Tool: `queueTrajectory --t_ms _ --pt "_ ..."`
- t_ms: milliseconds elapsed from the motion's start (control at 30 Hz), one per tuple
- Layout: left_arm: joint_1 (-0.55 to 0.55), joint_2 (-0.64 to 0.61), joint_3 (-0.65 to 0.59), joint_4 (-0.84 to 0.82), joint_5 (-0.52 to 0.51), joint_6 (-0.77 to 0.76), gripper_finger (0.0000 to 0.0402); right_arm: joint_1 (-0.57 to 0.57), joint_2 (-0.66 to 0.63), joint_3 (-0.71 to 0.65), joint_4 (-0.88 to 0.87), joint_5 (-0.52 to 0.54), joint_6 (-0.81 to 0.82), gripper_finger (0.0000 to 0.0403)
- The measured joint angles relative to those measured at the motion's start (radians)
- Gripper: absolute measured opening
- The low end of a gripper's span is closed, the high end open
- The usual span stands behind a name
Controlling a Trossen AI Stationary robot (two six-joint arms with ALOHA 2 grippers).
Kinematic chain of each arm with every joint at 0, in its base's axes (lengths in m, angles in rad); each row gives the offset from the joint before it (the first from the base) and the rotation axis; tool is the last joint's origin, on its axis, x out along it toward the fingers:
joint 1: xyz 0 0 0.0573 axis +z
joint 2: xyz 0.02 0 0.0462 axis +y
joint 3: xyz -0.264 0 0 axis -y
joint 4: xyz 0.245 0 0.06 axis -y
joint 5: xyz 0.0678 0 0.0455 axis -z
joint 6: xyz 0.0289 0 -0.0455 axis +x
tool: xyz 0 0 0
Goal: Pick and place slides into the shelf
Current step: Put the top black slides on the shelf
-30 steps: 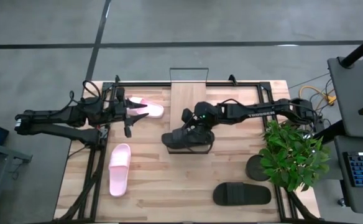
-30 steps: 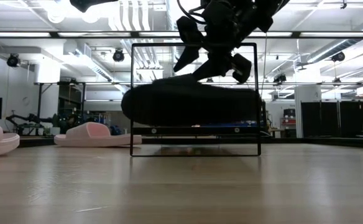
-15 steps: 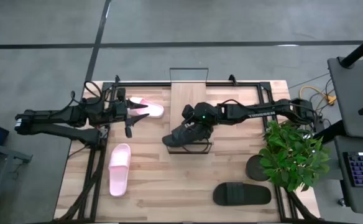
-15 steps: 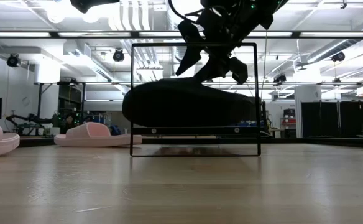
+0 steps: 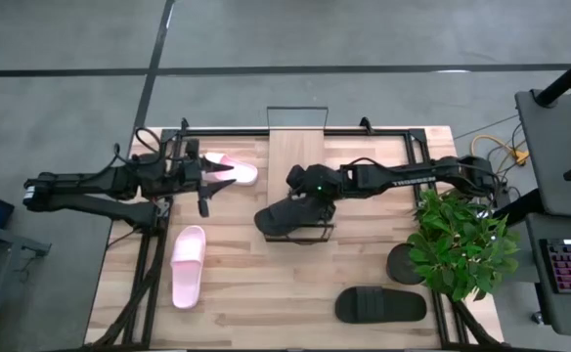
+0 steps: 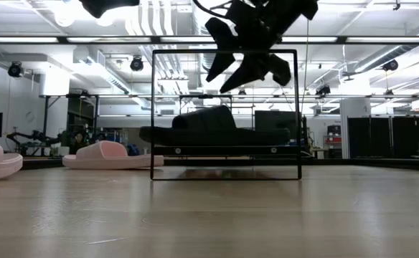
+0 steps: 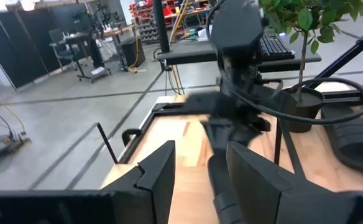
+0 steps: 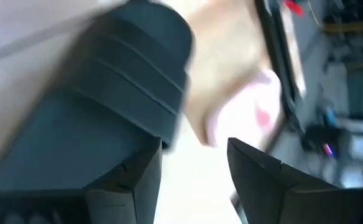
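A black slide [image 6: 213,131] lies on the shelf [image 6: 225,150] on the wooden table [image 5: 295,284]; the right gripper [image 6: 247,63] hangs above it, fingers spread. The left gripper [image 5: 222,174] waits spread beside a pink slide [image 5: 235,170]; ceiling lights [image 6: 66,39] cross the room.

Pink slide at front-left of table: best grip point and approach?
Judgement: take the pink slide by its broad strap, coming straight down from above with one finger under the strap. It lies flat, sole down, lengthwise toward the table's front edge, nothing beside it.

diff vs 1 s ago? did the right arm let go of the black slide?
Yes. The right pincer has let go of the black slide and lifted clear, jaws open. The slide dropped from its tilted, held pose and now lies flat on the shelf. Unchanged: left pincer open by the pink slide at the table's far left, the second pink slide and the other black slide.
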Motion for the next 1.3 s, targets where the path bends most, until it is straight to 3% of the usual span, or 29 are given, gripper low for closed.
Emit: queueTrajectory --t_ms 133,433,600,867,1167,1300 --pt "0.002 0.003 -0.033 -0.001 -0.001 -0.062 0.0130 -0.005 -0.008 0.057 -0.051 0.119 0.080 0.0173" --pt "0.097 0.049 -0.133 -0.003 -0.015 -0.364 0.0130 -0.038 -0.097 0.141 -0.068 0.134 0.394 0.0165" --pt "0.125 0.092 -0.196 -0.005 0.113 -0.481 0.0130 -0.038 -0.156 0.131 -0.087 0.133 0.498 0.0159" --pt "0.126 0.142 -0.230 0.023 0.134 -0.456 0.0130 -0.085 -0.178 0.110 -0.268 0.088 0.854 0.0156" --pt "0.126 0.069 -0.230 0.048 0.080 -0.323 0.0130 -0.185 -0.182 -0.011 -0.226 0.058 1.161 0.0134" --pt "0.126 0.015 -0.230 0.049 0.067 -0.277 0.0130 -0.226 -0.183 -0.057 -0.211 -0.046 1.244 0.0125"
